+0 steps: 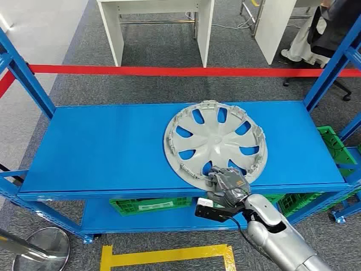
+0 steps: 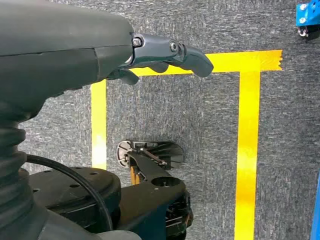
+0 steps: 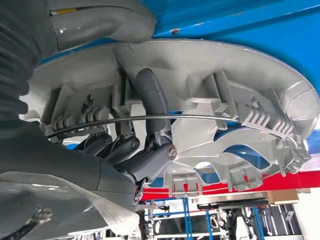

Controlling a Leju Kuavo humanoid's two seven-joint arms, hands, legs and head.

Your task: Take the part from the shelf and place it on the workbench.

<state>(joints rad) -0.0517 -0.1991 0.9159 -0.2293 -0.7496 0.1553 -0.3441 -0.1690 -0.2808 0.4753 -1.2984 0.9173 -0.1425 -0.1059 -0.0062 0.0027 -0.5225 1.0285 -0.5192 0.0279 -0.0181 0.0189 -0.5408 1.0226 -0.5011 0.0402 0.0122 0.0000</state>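
While gripped: unmarked hubcap (image 1: 215,143), right hand (image 1: 226,186).

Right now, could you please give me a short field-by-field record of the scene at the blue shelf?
part: round grey plastic wheel cover, lying on the top shelf near its front edge
support: blue metal shelf
right hand: grips the cover's near rim, fingers hooked inside it
left hand: holds nothing, over grey carpet with yellow floor tape
below: green plastic crate on the lower shelf

Hubcap (image 1: 215,141): I see grey plastic, smooth, faint sheen.
Shelf (image 1: 106,147): I see blue painted metal, smooth.
Floor (image 2: 181,115): grey carpet, rough.
Right hand (image 1: 226,186): dark matt plastic.
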